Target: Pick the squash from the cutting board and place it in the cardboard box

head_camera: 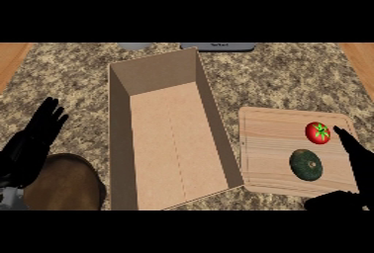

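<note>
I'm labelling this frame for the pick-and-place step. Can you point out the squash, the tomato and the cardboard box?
squash point(306, 165): head view, middle of its dark green top.
tomato point(318, 133): head view, centre of the red body.
cardboard box point(121, 143): head view, on its left wall.

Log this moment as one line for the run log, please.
squash on cutting board, not grasped | right robot hand open beside it | left robot hand open, resting | cardboard box holds nothing

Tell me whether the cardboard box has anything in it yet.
Empty. The cardboard box shows only its bare floor, and the squash lies on the cutting board beside the tomato.
</note>
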{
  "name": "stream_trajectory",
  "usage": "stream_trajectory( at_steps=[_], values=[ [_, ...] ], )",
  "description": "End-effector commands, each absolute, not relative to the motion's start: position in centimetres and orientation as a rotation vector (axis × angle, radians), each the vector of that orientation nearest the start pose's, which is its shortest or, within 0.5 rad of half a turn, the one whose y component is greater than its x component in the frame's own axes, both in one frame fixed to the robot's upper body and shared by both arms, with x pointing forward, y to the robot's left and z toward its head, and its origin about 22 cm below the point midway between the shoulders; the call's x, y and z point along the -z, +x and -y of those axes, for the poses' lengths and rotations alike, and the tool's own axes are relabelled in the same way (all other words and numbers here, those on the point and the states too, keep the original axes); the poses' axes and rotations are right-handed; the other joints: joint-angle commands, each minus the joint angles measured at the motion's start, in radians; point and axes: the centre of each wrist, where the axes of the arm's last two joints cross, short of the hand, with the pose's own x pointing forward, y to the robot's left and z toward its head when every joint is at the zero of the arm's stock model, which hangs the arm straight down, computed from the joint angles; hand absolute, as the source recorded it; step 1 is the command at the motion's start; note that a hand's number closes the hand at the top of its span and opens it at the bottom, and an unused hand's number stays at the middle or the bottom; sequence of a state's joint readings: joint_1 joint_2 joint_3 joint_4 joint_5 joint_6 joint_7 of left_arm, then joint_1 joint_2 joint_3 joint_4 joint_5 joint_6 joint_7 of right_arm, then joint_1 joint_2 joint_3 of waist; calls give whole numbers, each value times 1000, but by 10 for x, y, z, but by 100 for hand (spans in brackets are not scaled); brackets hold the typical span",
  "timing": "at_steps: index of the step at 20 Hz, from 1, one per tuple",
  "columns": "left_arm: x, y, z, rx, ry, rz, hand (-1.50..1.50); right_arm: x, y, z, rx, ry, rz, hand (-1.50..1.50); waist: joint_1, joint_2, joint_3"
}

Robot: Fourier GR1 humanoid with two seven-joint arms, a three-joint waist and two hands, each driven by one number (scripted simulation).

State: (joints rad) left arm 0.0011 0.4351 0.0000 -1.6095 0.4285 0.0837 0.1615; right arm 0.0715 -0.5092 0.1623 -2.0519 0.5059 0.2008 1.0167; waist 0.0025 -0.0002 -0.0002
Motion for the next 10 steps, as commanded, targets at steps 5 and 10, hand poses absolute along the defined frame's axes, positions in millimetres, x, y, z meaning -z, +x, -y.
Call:
stream_trajectory(
  at_steps=[5,10],
  values=[
    [-44,240,-328,-59,56,1435,0,-123,219,264,-651,-922,822,-150,-1,0,0],
    [-55,242,-326,-49,47,1437,0,-113,218,261,-687,-950,747,-150,-2,0,0]
  ],
)
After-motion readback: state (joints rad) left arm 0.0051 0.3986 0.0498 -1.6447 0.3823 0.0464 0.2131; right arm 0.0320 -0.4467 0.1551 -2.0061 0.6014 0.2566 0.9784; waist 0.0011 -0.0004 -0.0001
